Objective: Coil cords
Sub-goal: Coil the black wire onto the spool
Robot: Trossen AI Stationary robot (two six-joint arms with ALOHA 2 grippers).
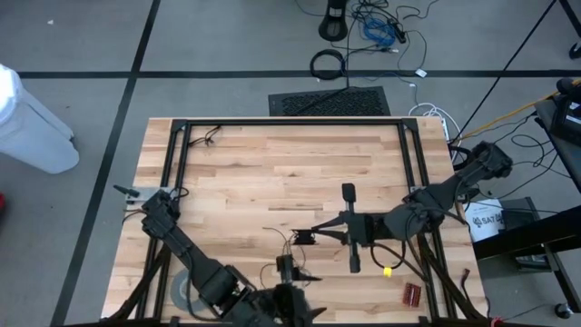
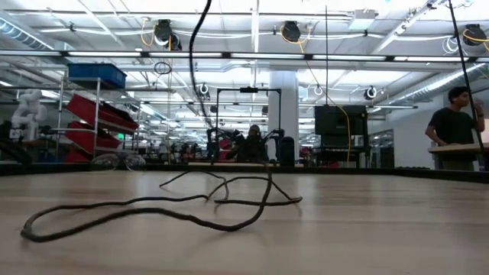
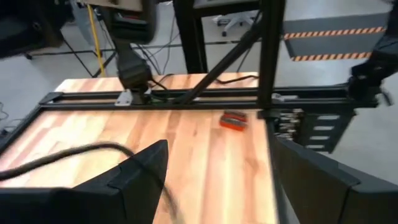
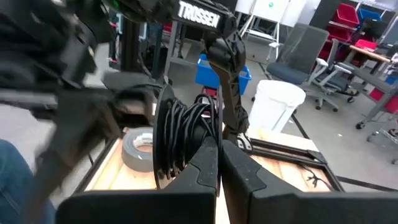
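The cords are one thin dark wire. Part of it is wound into a black coil on a small disc, and my right gripper is shut on that coil above the table's middle. The loose rest drops from above and lies in slack loops on the wood. My left gripper stands open near the table's near edge, just in front of the coil. A blurred stretch of wire runs past one of its fingers. My right gripper pinches the coil's far rim between its two fingers, which come in about level from the table's right. The coil stands on edge, lifted clear of the table, and the loose wire hangs slack from it onto the wood. My left gripper: the wire passes one finger, and whether they touch I cannot tell.
A grey tape roll lies near the left arm at the near left. A small red thing lies at the near right, and a yellow tag is on the right arm's cable. A black frame rims the table. A person stands beyond it.
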